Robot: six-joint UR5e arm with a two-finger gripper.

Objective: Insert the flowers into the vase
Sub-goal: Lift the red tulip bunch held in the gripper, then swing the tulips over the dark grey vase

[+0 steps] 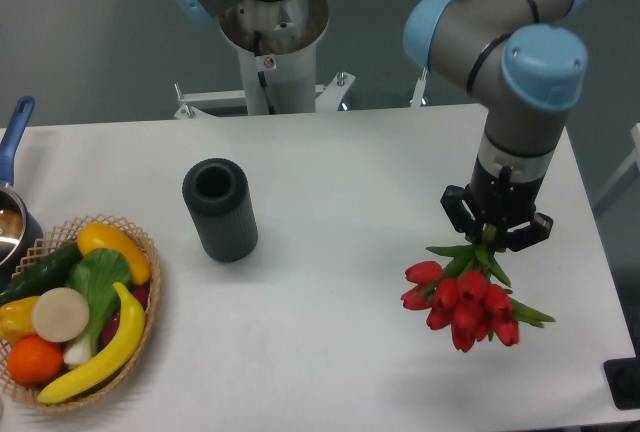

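Near the white table's [330, 172] right edge, black two-finger gripper [496, 235] is gripping bunch of red tulips [465, 300] by stems, buds hanging down; dark grey ribbed cylindrical vase [220, 209] is standing upright left of centre.
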